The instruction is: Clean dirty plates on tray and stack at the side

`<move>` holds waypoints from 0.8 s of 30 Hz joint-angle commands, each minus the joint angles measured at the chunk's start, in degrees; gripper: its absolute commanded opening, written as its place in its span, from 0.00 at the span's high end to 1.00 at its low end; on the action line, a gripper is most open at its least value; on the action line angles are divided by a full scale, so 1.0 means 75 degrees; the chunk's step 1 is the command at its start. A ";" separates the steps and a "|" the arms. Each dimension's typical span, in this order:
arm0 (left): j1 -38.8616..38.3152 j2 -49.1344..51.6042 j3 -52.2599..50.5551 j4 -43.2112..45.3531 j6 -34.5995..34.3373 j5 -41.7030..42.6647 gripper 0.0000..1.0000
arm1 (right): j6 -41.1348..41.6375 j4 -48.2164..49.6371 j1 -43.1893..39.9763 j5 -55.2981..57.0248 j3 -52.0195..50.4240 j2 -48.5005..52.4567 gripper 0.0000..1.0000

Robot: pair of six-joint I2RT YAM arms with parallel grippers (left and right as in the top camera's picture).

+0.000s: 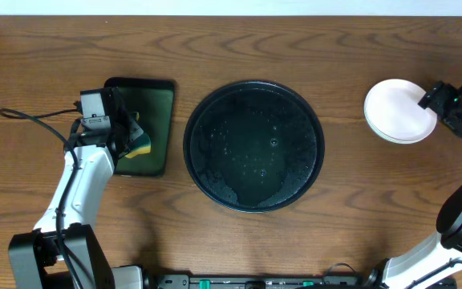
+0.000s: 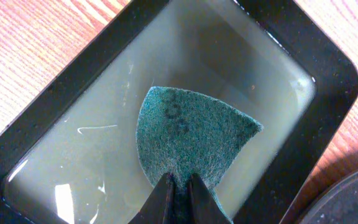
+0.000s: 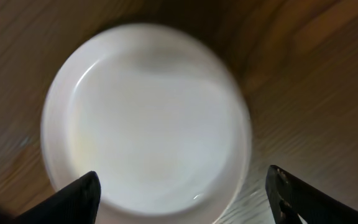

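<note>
The round black tray (image 1: 253,146) sits mid-table, wet and speckled, with no plate on it. A stack of white plates (image 1: 398,108) lies on the bare wood at the right. The top one fills the right wrist view (image 3: 148,112), and the rest of the stack is hidden there. My right gripper (image 1: 443,100) is open and empty at the plate's right edge, its fingers (image 3: 182,180) spread over the near rim. My left gripper (image 1: 131,132) is shut on a green scouring sponge (image 2: 191,134) and holds it over the rectangular tray.
The smaller rectangular black tray (image 1: 160,96) stands left of the round tray and holds cloudy water (image 2: 104,155). The round tray's rim shows at the corner of the left wrist view (image 2: 353,199). A cable (image 1: 30,116) lies at the far left.
</note>
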 commanded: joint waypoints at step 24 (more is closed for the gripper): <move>0.0017 0.0443 -0.0017 0.1268 -0.0038 0.0195 0.26 | 0.0061 -0.1189 0.4406 -0.1026 0.0050 -0.0402 0.01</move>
